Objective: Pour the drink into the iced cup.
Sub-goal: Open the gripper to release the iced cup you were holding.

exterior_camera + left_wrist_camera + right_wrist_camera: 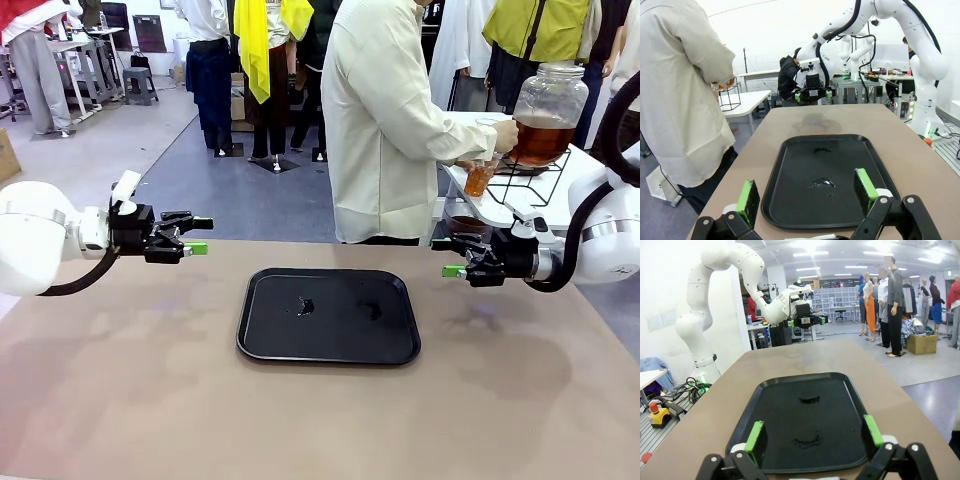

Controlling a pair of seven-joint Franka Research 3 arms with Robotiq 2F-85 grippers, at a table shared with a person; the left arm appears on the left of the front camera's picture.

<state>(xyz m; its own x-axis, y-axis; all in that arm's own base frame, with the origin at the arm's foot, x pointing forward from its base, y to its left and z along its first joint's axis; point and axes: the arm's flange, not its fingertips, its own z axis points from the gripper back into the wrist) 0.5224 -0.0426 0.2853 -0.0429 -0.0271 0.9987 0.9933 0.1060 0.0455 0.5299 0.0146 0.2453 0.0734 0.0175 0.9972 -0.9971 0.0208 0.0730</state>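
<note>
So the drink (541,140) is way over on the far side, not on my counter (120,380) at all. It's a see-through amber-brown liquid, looks like tea, filling roughly the lower half of a big round clear glass jar (548,112) with a pale lid. The jar sits on a black wire stand (530,182) on a white side table (480,200) behind my right arm. The person (385,120) in the cream shirt stands at that table, side-on to me, holding a small clear cup (480,178) right against the bottom of the jar. The cup has the same amber stuff in it, a bit more orange-looking since there's less of it.

My left pincer (196,236) hangs above the left part of the counter, spread wide, nothing in it, green pads (748,197) well apart. My right pincer (452,257) hangs on the right side, same deal, splayed and holding nothing. Both point inward at each other across the middle.

Between them a black tray (262,340) lies flat on the brown counter. It has a couple of small wet-looking smears (306,307) near the middle, shiny against the black. From the left wrist view the tray sits right below my fingers (866,189), and the right wrist view has it the same way.
</note>
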